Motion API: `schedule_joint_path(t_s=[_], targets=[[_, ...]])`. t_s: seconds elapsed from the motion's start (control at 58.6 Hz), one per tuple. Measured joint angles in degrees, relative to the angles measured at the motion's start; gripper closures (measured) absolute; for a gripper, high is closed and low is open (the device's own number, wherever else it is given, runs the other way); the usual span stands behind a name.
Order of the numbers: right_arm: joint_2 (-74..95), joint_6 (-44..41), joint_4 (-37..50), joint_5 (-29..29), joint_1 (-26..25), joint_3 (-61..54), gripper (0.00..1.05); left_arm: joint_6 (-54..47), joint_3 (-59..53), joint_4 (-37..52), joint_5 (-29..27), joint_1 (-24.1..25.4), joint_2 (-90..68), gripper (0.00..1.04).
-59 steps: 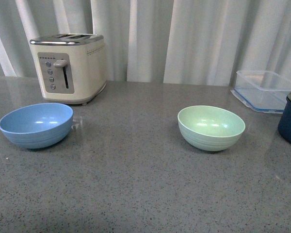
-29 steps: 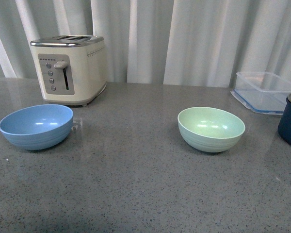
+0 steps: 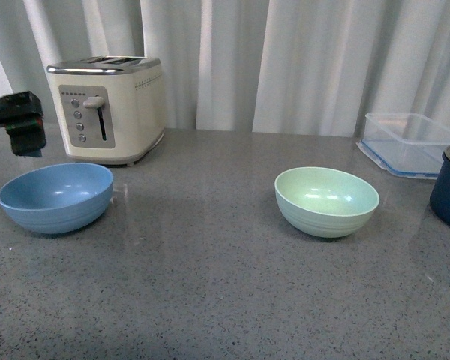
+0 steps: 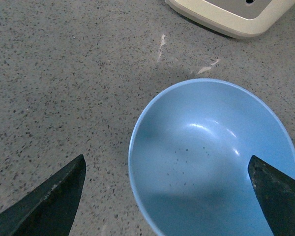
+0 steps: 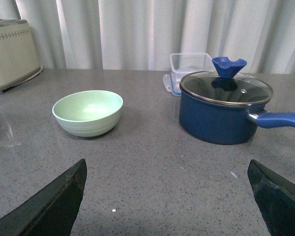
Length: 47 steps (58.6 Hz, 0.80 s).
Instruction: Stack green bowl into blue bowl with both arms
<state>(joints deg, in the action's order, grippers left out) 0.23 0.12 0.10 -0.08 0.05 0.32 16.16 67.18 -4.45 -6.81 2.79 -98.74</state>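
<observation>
- Pale mint-green matte material, plastic or composite by my guess, is making the green bowl (image 3: 326,201) look light and stiff. I am expecting it to slide on the smooth countertop (image 3: 210,285) if nudged, not to crack.
- It is sitting upright right of centre on the counter, well apart from the blue bowl (image 3: 55,196) at the far left. The navy pot (image 5: 225,110) and the clear container (image 3: 405,139) are standing off to its right.
- I am judging the rim to be the place to take hold: one finger inside, one outside, pinching the thin wall. The curved, ridged flank is looking too wide and sloped for a sure grip.
- The bowl is round, so I am finding no long axis. Its mouth is facing straight up, and any point on the rim is serving equally well.
- The blue bowl is also sitting mouth-up and empty, just in front of the toaster (image 3: 109,97), ready to receive the other.
- The left gripper (image 4: 166,194) is hanging spread wide above the blue bowl, one finger over its rim and the other over bare counter, holding nothing.
- The right gripper (image 5: 166,196) is gaping wide too, gripping nothing, with the green bowl ahead of it and apart from both fingers.
- I am reckoning that the stack needs the green bowl kept level, since a tilted rim could catch on the blue one.
</observation>
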Motion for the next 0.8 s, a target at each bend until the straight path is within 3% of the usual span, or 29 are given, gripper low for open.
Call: schedule_joint_path(t_s=[0.461, 0.546, 0.802], targets=[[0.0, 0.0, 0.0, 0.0, 0.0, 0.0, 0.1, 4.1, 7.0, -2.2, -3.4, -0.8, -11.7, 0.07], [0.0, 0.0, 0.0, 0.0, 0.0, 0.0, 0.1, 4.3, 7.2, -2.3, -3.8, -0.8, -12.0, 0.24], [0.0, 0.0, 0.0, 0.0, 0.0, 0.0, 0.1, 4.6, 7.2, -2.4, -3.7, -0.7, -12.3, 0.62]])
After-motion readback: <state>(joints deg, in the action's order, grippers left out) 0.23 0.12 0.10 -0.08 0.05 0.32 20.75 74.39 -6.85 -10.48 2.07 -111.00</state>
